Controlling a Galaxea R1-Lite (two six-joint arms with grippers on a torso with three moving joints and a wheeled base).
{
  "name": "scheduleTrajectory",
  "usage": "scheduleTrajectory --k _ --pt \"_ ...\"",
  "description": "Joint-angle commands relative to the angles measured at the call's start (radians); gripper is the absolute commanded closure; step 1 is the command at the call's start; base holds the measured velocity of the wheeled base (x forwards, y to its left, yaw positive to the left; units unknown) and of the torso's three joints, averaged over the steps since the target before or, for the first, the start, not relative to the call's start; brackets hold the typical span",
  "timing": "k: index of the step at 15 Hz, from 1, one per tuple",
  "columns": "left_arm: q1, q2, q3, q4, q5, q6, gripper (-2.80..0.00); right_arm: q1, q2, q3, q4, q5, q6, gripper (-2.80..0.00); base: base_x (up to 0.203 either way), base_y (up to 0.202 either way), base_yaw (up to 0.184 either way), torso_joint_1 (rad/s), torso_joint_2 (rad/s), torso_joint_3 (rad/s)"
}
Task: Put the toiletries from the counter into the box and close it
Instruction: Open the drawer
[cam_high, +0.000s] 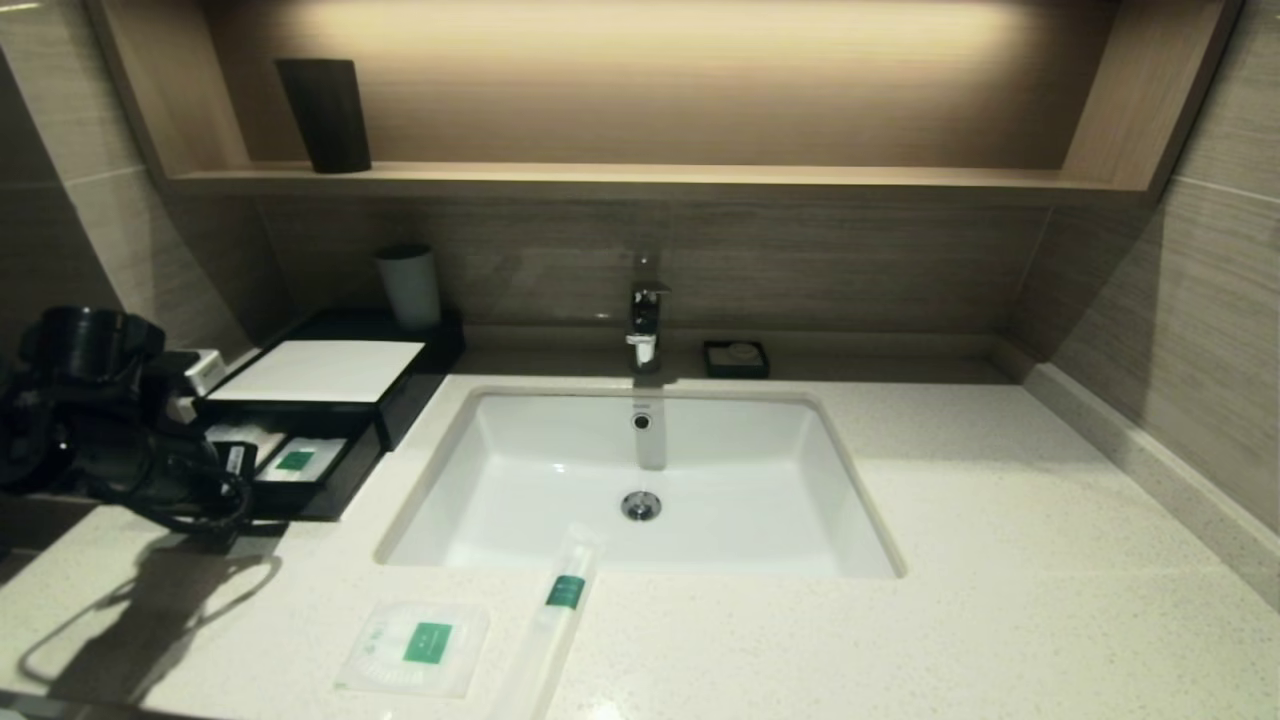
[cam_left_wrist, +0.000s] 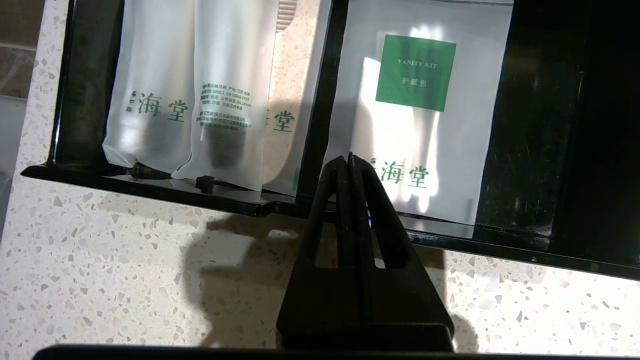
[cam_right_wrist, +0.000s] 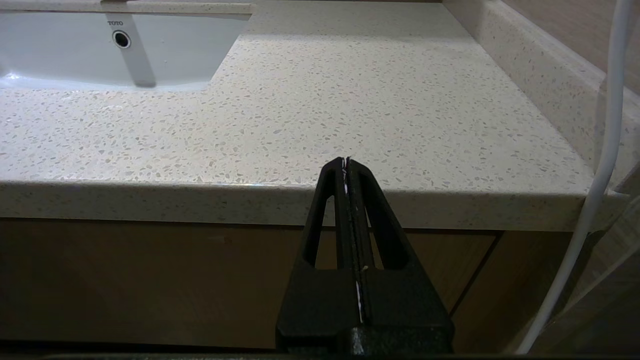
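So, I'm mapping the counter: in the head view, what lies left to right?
left end effector → box → square packet → slim packet → faucet → soap dish

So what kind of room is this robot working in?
Most likely a hotel bathroom vanity: a white basin sunk into a speckled stone counter under a chrome tap, with sealed toiletry packets, one labelled vanity kit, in a black box.

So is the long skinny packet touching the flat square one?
Apart. The head view shows a strip of bare counter between the long packet and the square packet.
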Motion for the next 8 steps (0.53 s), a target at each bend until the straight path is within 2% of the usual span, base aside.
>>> scheduleTrajectory --k 1,8 --pt "0.001 -0.003 0.002 -0.001 0.0 0.001 0.0 0.0 -0.002 0.0 0.0 0.0 0.001 0.0 0.0 0.0 0.0 0.0 0.0 0.0" --pt "0.004 -0.031 0.01 0.034 0.001 0.018 0.0 0.0 -0.002 0.0 0.0 0.0 0.001 0.0 0.0 0.0 0.0 0.0 0.0 0.0"
